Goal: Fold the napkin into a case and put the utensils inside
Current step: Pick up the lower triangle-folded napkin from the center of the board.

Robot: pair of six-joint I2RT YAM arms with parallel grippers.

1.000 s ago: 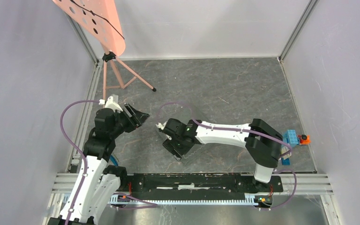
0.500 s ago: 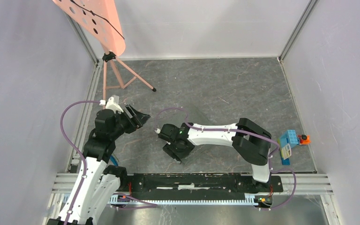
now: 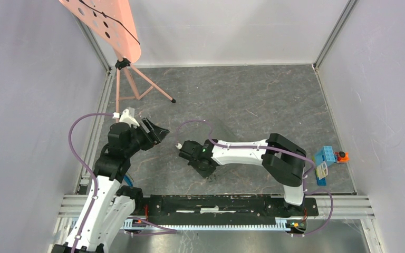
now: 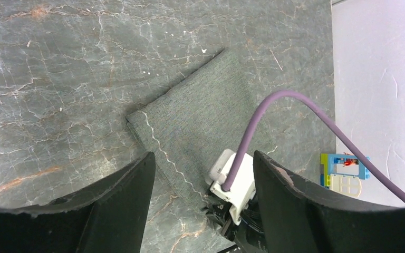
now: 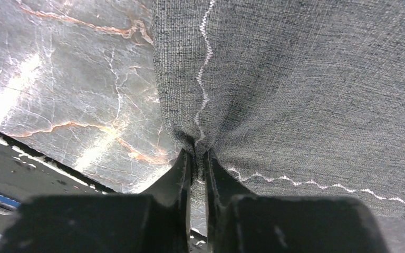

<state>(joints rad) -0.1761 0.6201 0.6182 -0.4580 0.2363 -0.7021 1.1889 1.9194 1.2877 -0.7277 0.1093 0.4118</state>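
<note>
Two fingers of the right gripper (image 5: 198, 154) have just snapped together from a wide spread, pinching the corner of the napkin (image 4: 205, 100) where its two stitched hems meet and bunching the grey cloth there. The rest of the cloth lies flat and already folded over on the slate floor (image 4: 52, 74), so this grip looks like the start of a further fold toward the case, with no utensils in view yet. Meanwhile the left gripper (image 4: 201, 158) hangs above the cloth, jaws wide and nothing between them.
</note>
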